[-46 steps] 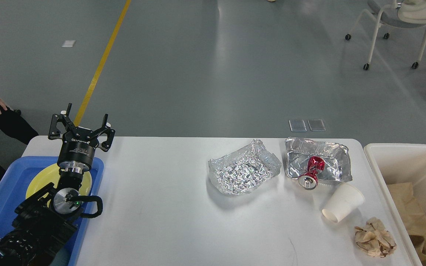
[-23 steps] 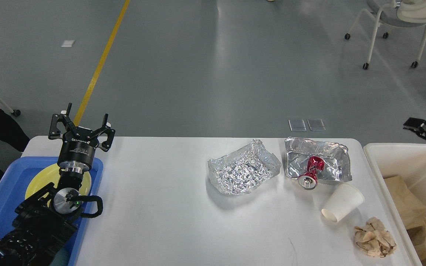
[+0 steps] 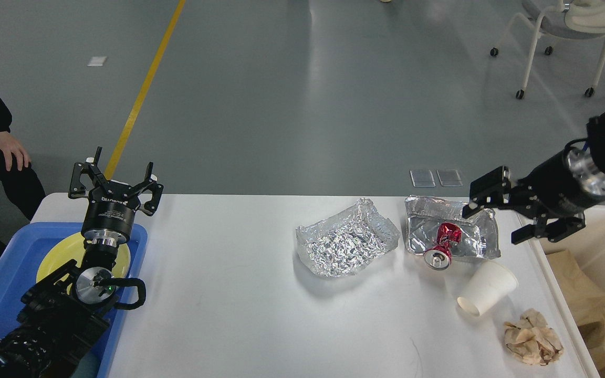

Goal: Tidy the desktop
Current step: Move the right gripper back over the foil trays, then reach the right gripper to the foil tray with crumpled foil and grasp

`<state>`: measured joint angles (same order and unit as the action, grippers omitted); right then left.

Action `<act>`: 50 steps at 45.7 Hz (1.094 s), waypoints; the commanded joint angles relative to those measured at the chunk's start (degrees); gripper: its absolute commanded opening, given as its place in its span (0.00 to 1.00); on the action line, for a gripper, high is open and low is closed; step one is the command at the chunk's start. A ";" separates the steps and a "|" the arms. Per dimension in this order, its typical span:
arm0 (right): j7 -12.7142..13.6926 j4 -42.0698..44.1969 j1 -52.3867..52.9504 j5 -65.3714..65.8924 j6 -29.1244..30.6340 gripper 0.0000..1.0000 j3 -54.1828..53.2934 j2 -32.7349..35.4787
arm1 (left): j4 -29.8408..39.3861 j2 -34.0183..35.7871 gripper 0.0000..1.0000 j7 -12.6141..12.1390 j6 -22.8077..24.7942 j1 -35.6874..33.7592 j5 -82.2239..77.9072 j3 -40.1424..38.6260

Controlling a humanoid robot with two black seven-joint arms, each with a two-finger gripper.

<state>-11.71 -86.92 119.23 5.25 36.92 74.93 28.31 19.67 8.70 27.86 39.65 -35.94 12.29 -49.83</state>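
Right gripper (image 3: 499, 214) hung over the far right corner of the desktop (image 3: 239, 315) with fingers spread wide and nothing between them, just right of the foil tray (image 3: 468, 226) that held a crushed red can (image 3: 441, 247). Nearer lay a tipped paper cup (image 3: 487, 289) and a crumpled paper wad (image 3: 532, 344); a second foil sheet (image 3: 344, 244) sat left of the tray. Left gripper (image 3: 116, 176) stood wide and empty above the yellow plate (image 3: 61, 254) in the blue tray (image 3: 13, 283) at the left edge.
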 commanded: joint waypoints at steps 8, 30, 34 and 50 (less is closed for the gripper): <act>1.34 -9.85 -2.50 -6.64 -16.69 1.00 4.79 -7.47 | 0.02 0.00 0.97 0.00 0.08 0.00 0.01 0.00; 2.57 3.85 -30.62 -27.91 -38.23 1.00 -7.60 -13.27 | 0.02 0.00 0.97 0.00 0.08 0.00 0.01 -0.09; 2.48 9.04 -33.97 -31.08 -38.94 1.00 -11.46 -14.77 | 0.02 0.00 0.97 0.00 -0.01 0.00 0.01 -0.09; 2.57 26.61 -43.28 -40.13 -40.34 1.00 -19.65 -25.31 | 0.02 0.00 0.97 0.00 0.08 -0.09 0.01 -0.09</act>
<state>-9.23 -67.23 79.49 -32.20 -2.44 55.66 7.96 19.70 8.69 27.86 39.72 -35.94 12.30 -49.93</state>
